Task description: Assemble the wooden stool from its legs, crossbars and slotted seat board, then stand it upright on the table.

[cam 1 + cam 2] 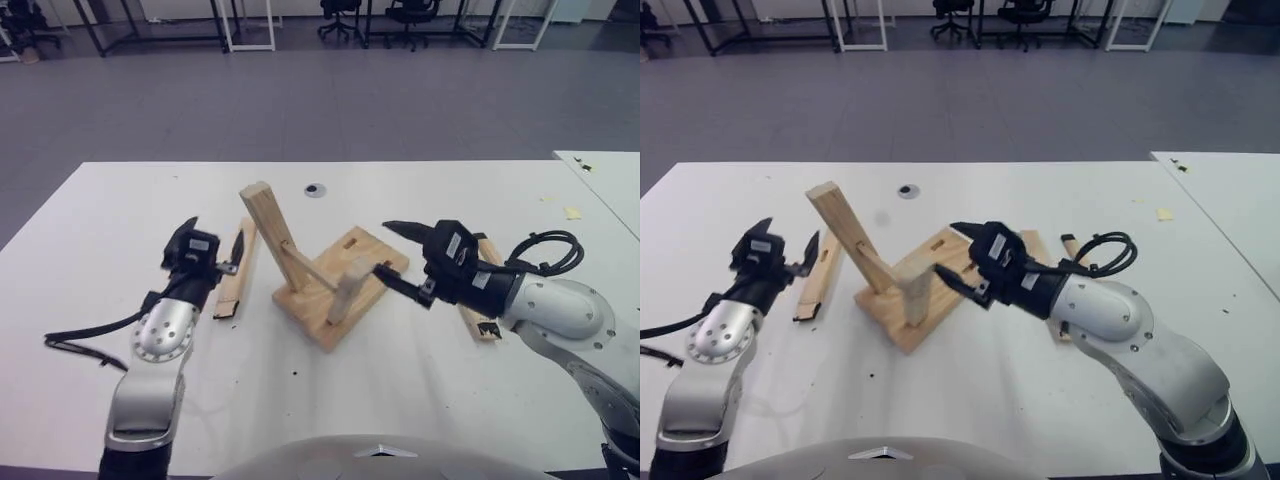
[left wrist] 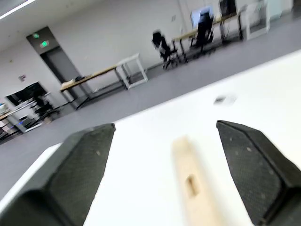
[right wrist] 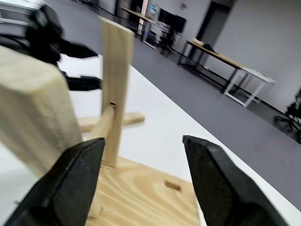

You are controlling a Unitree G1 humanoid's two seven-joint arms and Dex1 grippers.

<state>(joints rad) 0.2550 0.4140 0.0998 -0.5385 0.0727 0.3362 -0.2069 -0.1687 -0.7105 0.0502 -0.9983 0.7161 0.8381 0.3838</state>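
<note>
Stool (image 1: 318, 300) sits just beside right hand (image 1: 383, 247), perhaps touching.

The left arm (image 1: 150, 350) stretches forward with the wrist roughly level. The left gripper (image 1: 214, 238) has its two fingers spread wide apart. The right arm (image 1: 560, 305) bends inward at the elbow, its forearm pointing leftward. The right gripper (image 1: 395, 257) is parted too, one finger above the other.

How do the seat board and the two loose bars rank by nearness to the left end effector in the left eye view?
From the left end effector:
1. Loose bar, right beside it.
2. Seat board, in the middle.
3. Other bar, far on the right side.
</note>
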